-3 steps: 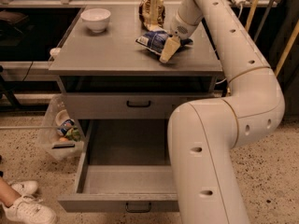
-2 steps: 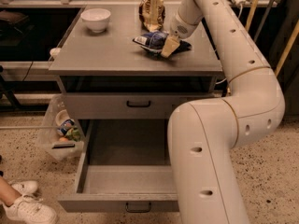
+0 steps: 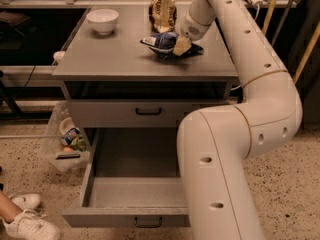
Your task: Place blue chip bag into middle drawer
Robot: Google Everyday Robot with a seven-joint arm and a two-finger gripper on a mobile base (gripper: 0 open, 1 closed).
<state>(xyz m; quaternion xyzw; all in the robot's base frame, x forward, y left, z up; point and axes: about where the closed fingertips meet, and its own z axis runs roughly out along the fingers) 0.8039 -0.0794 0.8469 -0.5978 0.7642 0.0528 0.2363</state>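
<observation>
The blue chip bag [image 3: 161, 41] is dark blue with white patches and sits right of centre on the grey cabinet top [image 3: 115, 54]. My gripper [image 3: 181, 45] reaches down from the white arm and is shut on the bag's right end. The bag looks slightly lifted, its left end sticking out free. The middle drawer [image 3: 132, 159] is pulled wide open below, and its grey floor is bare. My arm's lower link [image 3: 215, 174] hides the drawer's right side.
A white bowl [image 3: 102, 20] stands at the back left of the top. A brown-and-tan bag [image 3: 162, 6] stands upright just behind the gripper. The upper drawer [image 3: 148, 111] is closed. A clear bin of packages [image 3: 65, 144] and a person's white shoes [image 3: 27, 219] are on the floor at left.
The gripper has closed on the blue chip bag. The drawer has not moved.
</observation>
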